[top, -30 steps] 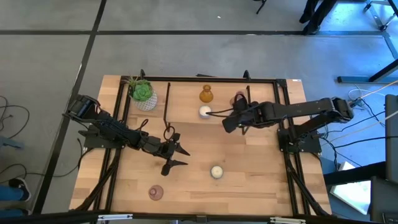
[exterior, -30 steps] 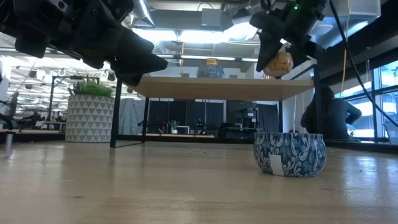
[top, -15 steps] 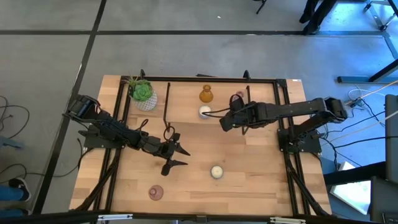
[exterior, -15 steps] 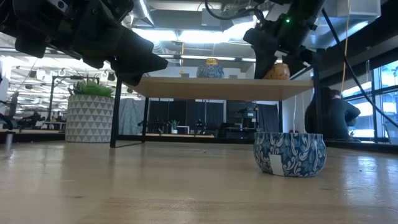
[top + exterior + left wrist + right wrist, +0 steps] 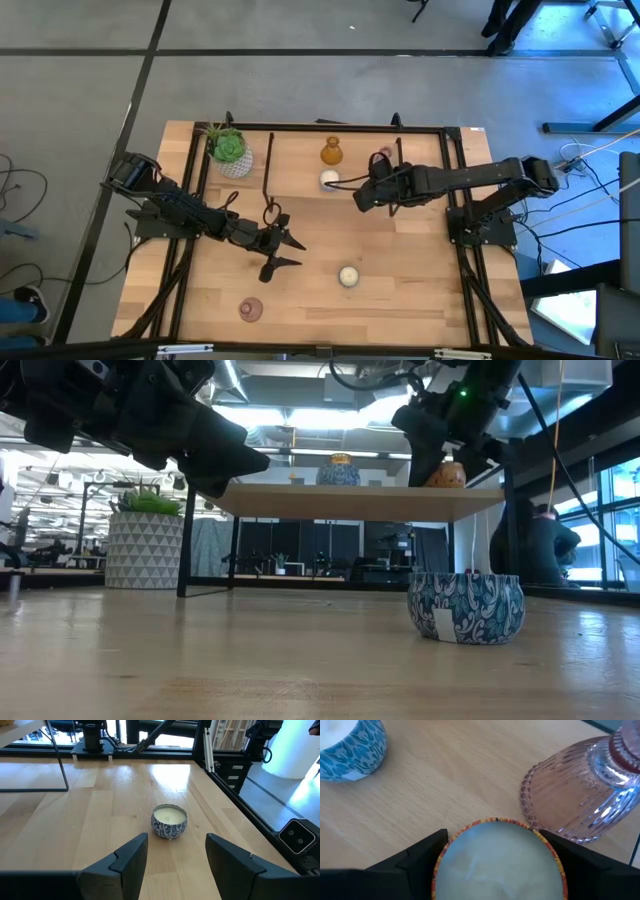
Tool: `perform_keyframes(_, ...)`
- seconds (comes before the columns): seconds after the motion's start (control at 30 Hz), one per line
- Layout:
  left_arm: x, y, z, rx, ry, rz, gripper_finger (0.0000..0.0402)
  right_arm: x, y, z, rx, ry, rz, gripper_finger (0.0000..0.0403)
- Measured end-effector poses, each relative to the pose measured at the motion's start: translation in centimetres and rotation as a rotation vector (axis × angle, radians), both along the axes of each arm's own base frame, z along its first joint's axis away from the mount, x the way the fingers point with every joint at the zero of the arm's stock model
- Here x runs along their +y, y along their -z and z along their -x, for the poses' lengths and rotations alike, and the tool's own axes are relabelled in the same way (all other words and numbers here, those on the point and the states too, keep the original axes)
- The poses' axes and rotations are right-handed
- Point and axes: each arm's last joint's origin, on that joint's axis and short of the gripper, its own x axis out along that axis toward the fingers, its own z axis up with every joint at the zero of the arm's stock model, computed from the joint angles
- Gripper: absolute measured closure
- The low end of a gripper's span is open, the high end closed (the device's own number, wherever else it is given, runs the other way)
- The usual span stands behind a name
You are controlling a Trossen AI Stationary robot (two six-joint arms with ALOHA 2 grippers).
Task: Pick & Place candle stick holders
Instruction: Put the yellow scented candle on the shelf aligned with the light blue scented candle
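Observation:
My right gripper [image 5: 495, 842] is over the raised wooden shelf [image 5: 360, 502] at the table's far side, shut on a cream candle holder with an orange rim [image 5: 497, 857]. Next to it on the shelf stand a pink glass holder [image 5: 580, 790], a blue-patterned tin holder [image 5: 350, 745] and an amber one [image 5: 331, 152]. My left gripper [image 5: 177, 850] hovers open over the table's middle. Ahead of it a blue-patterned tin holder [image 5: 170, 822] sits on the table. Another pink holder [image 5: 250, 309] stands near the front edge. My right gripper has the orange-rimmed holder between its two fingers, one on each side of its round wall [image 5: 441, 857]. The fingers slant down from above, coming from the table's right. The holder [image 5: 447, 476] is upright with its base down on the shelf board.
A green plant in a white patterned pot [image 5: 230, 152] stands at the far left. Thin black upright bars [image 5: 184, 540] carry the shelf. A black frame [image 5: 460, 180] runs along the table's sides. There is bare wood between the shelf and the front edge.
My right gripper has sunk a little toward the shelf with the orange-rimmed holder, tipping slightly. The holder hung above the shelf board a second ago and now is down on it. My left gripper has kept still.

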Motion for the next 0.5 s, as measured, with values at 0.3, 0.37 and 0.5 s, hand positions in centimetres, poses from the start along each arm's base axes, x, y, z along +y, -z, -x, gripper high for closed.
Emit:
perform_keyframes(0.3,0.00,0.02,0.00,0.002,0.000,-0.001,0.0206,0.39,-0.02,0.06,-0.004,0.001,0.046,0.0091)
perform_keyframes(0.37,0.00,0.03,0.01,0.003,0.000,-0.001,0.0206,0.40,-0.05,0.07,-0.007,0.002,0.044,0.0091)
perform_keyframes(0.5,0.01,0.06,0.02,0.006,0.000,-0.002,0.0206,0.42,-0.08,0.08,-0.011,0.003,0.040,0.0090)
